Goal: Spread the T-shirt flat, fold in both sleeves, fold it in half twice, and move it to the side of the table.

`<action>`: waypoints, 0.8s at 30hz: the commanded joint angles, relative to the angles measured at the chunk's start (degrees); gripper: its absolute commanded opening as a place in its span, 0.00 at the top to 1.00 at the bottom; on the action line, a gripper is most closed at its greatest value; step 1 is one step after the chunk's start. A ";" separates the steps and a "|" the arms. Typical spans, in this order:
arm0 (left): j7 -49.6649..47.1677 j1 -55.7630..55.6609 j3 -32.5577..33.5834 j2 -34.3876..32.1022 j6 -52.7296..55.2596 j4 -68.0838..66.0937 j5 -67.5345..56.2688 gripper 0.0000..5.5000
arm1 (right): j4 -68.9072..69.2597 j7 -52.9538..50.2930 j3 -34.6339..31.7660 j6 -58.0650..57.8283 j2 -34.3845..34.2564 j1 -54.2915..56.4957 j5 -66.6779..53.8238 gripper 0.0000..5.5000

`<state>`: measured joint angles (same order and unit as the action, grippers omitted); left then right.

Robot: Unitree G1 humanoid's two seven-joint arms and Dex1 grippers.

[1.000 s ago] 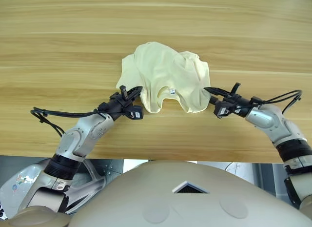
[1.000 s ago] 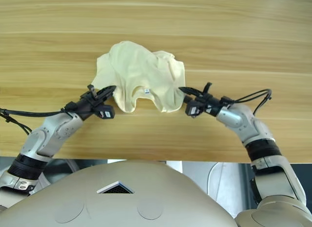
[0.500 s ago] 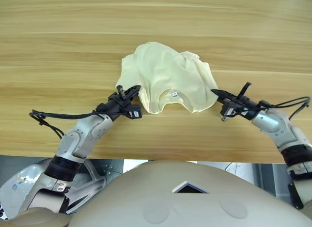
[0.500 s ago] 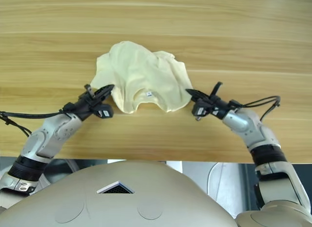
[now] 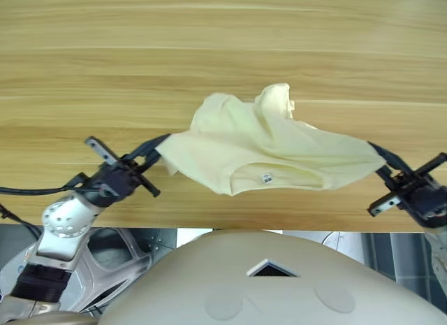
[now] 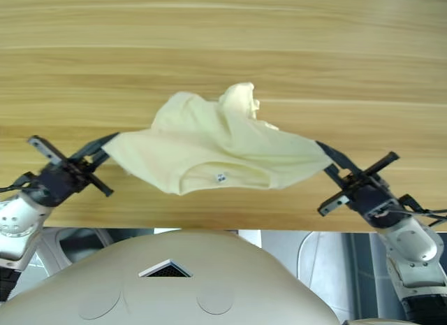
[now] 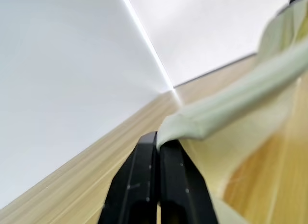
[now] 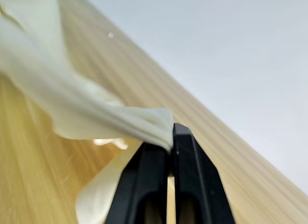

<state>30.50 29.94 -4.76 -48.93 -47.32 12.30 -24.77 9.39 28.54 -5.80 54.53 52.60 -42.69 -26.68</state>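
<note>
A pale yellow T-shirt (image 5: 269,147) hangs stretched above the near part of the wooden table (image 5: 105,52), held at two corners. My left gripper (image 5: 159,143) is shut on its left corner, near the table's front edge. My right gripper (image 5: 375,152) is shut on its right corner, out past the front right. The cloth sags between them, with a bunched fold (image 5: 276,101) rising at the middle and a small label (image 5: 266,177) showing at the neckline. In the left wrist view the black fingers (image 7: 159,151) pinch a rolled edge of the T-shirt (image 7: 231,108); the right wrist view shows the T-shirt (image 8: 86,108) pinched the same way.
The wooden table stretches wide to the far side and to both sides of the shirt. Its front edge (image 5: 209,227) runs just below the hanging cloth. Black cables (image 5: 28,191) trail from the left arm.
Both grippers have pulled apart and toward the table's front edge, lifting the T-shirt off the surface and stretching it wide between them. Before, it lay bunched on the table.
</note>
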 commanded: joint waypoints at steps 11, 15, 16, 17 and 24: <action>-42.41 -96.58 -9.05 30.73 24.25 -73.83 28.24 1.00 | -70.38 -54.06 13.88 -31.92 -24.44 106.19 35.48 1.00; -55.40 -111.58 -3.72 30.19 21.87 -77.99 27.84 1.00 | -72.56 -76.62 10.93 -28.74 -21.09 117.75 40.87 1.00; -50.80 -110.88 -0.43 30.04 19.13 -78.03 23.75 1.00 | -72.18 -76.19 9.68 -26.10 -20.14 116.50 40.25 1.00; -45.08 -109.20 2.51 29.96 17.04 -78.05 19.62 1.00 | -71.85 -74.84 9.02 -23.63 -19.24 114.54 39.91 1.00; 2.06 -71.14 5.69 22.26 4.76 -69.62 10.01 1.00 | -53.05 -30.93 8.53 -4.74 -12.04 68.97 23.94 1.00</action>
<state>21.41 -57.95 1.53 -22.99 -38.27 -61.36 -13.87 -54.17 -13.75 2.19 46.14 37.50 46.53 3.50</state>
